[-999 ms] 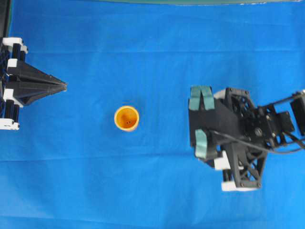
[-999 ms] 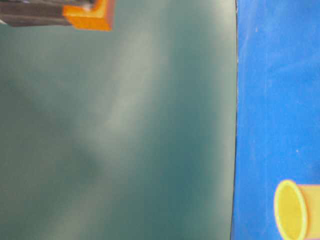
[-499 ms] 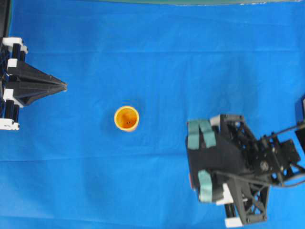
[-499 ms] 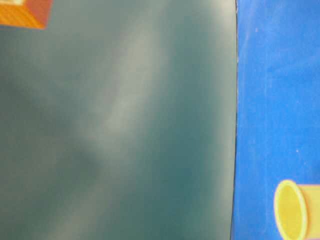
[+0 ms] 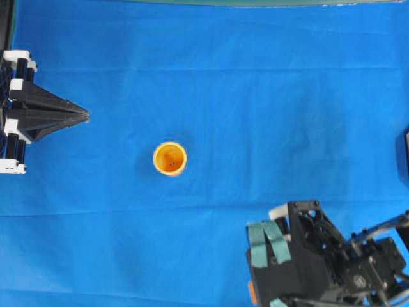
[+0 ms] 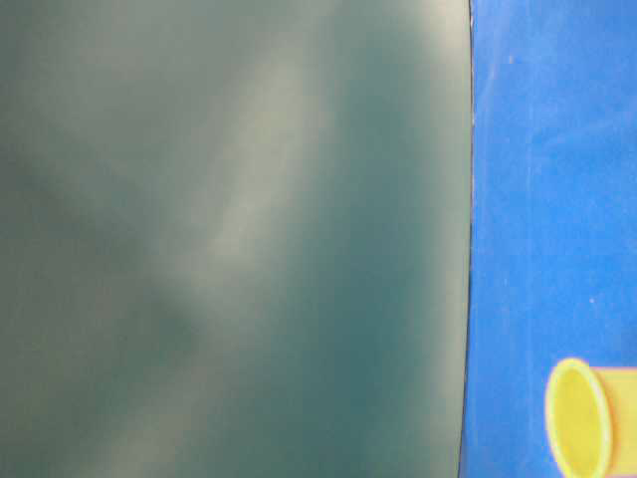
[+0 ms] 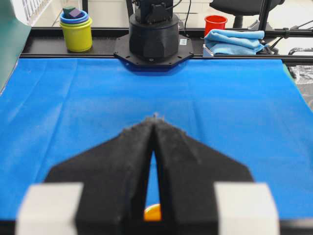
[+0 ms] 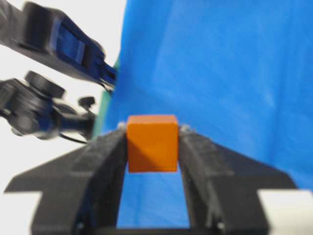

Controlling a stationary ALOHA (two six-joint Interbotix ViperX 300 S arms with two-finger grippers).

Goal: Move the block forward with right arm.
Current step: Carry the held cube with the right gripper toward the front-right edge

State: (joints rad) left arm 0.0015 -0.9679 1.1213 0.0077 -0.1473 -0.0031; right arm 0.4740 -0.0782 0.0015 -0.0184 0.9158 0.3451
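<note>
Between my right gripper's [image 8: 152, 147] fingers [image 8: 100, 161] I held the block [image 8: 152, 143], an orange cube pinched at the tips, one black finger pressed on each side face. From my right wrist camera the blue cloth [image 8: 234, 73] lay blurred beyond the cube, with black arm parts and a strip of green at the upper left. From overhead my right gripper [image 5: 263, 268] sat in the lower right corner, partly cut by the picture's bottom edge, its teal pads [image 5: 267, 242] turned up; only a sliver of the block's orange [image 5: 253, 293] showed at its left side.

My left gripper [image 7: 154, 122] was closed: its two black fingers met at the tips, with only a thin slit between them lower down. Through that slit I saw a bit of the orange cup [image 7: 152, 213]. From overhead the left gripper [image 5: 84, 115] rested at the left edge, pointing right, well apart from the cup [image 5: 170, 158], which stood upright near the middle of the cloth [image 5: 255, 77]. The table-level view showed the cup's yellow rim [image 6: 580, 416] at the lower right, against the blue cloth, beside a dull green backdrop [image 6: 229, 239].

Past the cloth, my left wrist camera showed a black arm base [image 7: 153, 36], a stack of yellow and blue cups [image 7: 76, 29] holding small blocks, a red cup [image 7: 215, 23] and a folded blue towel [image 7: 234, 41]. I could read no writing or label anywhere.
</note>
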